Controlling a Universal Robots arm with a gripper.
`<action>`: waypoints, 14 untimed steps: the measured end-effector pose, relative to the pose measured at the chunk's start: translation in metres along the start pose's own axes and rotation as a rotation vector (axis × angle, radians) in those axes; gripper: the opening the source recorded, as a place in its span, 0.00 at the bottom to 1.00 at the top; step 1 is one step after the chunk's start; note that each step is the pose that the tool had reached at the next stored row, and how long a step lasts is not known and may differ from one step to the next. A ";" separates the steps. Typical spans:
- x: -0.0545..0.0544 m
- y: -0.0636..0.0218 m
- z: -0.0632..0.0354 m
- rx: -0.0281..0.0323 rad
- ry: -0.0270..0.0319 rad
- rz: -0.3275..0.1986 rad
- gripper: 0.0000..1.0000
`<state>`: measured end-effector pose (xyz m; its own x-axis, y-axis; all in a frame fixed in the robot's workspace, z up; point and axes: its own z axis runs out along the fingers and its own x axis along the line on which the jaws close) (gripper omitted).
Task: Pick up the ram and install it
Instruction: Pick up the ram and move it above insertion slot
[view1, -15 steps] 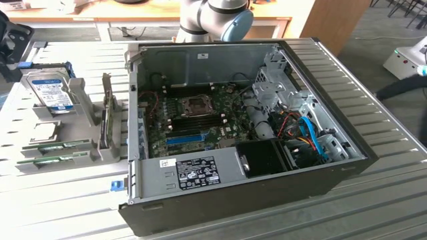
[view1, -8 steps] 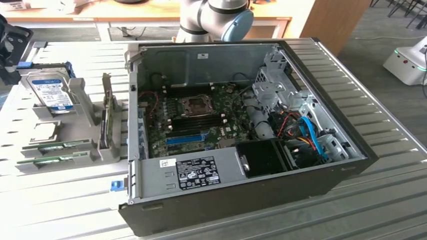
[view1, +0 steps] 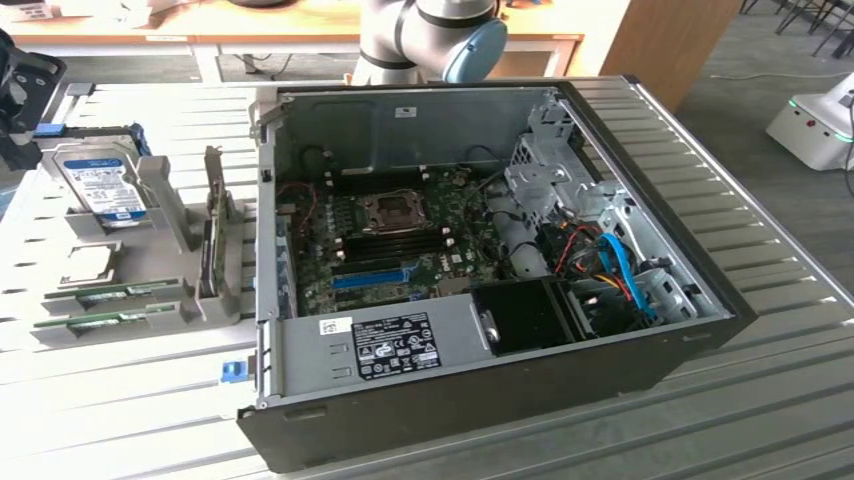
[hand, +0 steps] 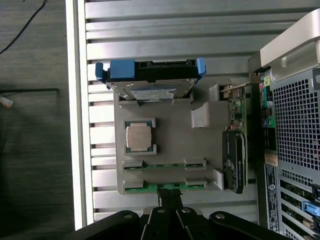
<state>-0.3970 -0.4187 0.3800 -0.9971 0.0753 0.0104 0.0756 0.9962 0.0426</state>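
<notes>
No text, brand or number is legible.

Labels seen, print too fine to read:
- Blue-and-white label (hand: 150, 93) on the hard drive (hand: 150, 80), at the tray end farthest from the jaws of the gripper (hand: 170, 192).
- Black label (view1: 391, 345) with white marks, and beside it a white barcode sticker (view1: 327, 327), both on the grey metal panel of the computer case (view1: 300, 365), well apart from the jaws.
- White sticker (view1: 404, 112) on the case's inner wall.

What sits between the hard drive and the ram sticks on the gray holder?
A square silver processor chip, in its own pocket of the holder, lies between the hard drive and the ram sticks; the wrist view shows it plainly.
</notes>
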 end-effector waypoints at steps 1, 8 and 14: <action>0.000 0.0000 0.0000 0.0000 0.0000 0.000 0.10; 0.000 0.0000 -0.0001 0.0002 0.0003 -0.005 0.10; 0.000 0.0000 0.0001 0.0009 0.0037 -0.088 0.10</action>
<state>-0.3970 -0.4187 0.3799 -0.9999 -0.0128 0.0104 -0.0124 0.9990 0.0426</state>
